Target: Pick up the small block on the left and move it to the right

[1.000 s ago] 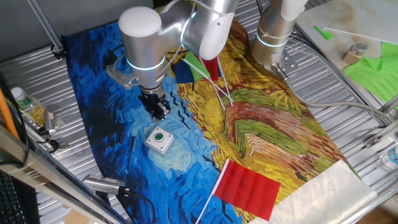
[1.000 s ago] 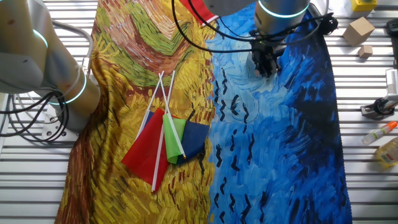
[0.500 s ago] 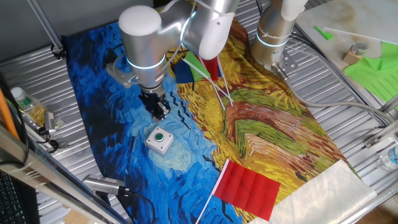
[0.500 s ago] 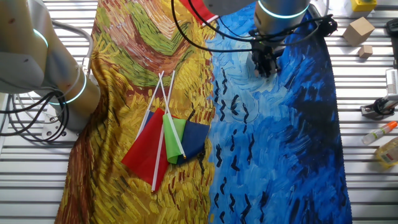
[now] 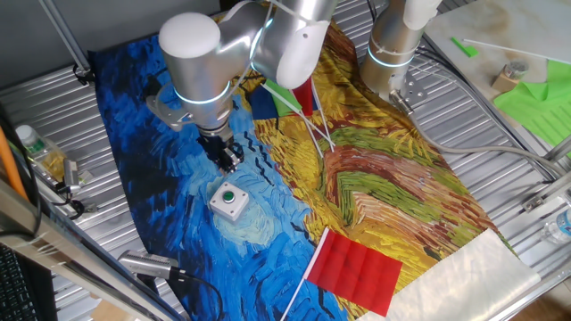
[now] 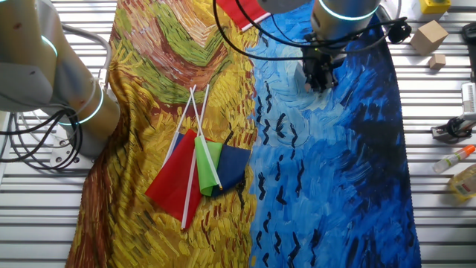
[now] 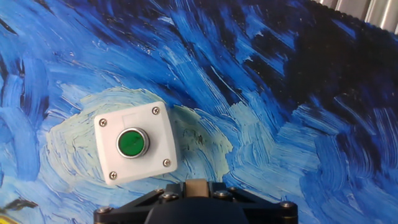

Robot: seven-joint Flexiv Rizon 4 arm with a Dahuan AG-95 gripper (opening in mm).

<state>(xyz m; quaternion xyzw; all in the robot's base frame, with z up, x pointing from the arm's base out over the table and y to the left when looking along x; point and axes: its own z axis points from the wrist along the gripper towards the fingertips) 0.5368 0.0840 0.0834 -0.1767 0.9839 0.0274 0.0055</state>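
My gripper hangs low over the blue part of the painted cloth, fingers pointing down. In the hand view a tiny tan small block sits pinched between the black jaws of the gripper at the bottom edge. A white box with a green round button lies on the cloth just in front of the gripper, and shows in the hand view. In the other fixed view the gripper is over the blue area; the small block is too small to make out there.
A bundle of small flags lies on the yellow part of the cloth, and a red flag near its front edge. A second arm's base stands at the back. Wooden blocks and bottles lie on the metal table beside the cloth.
The arm's upper body has swung slightly to the left in one fixed view. The gripper has stayed low over the same spot on the cloth, still shut.
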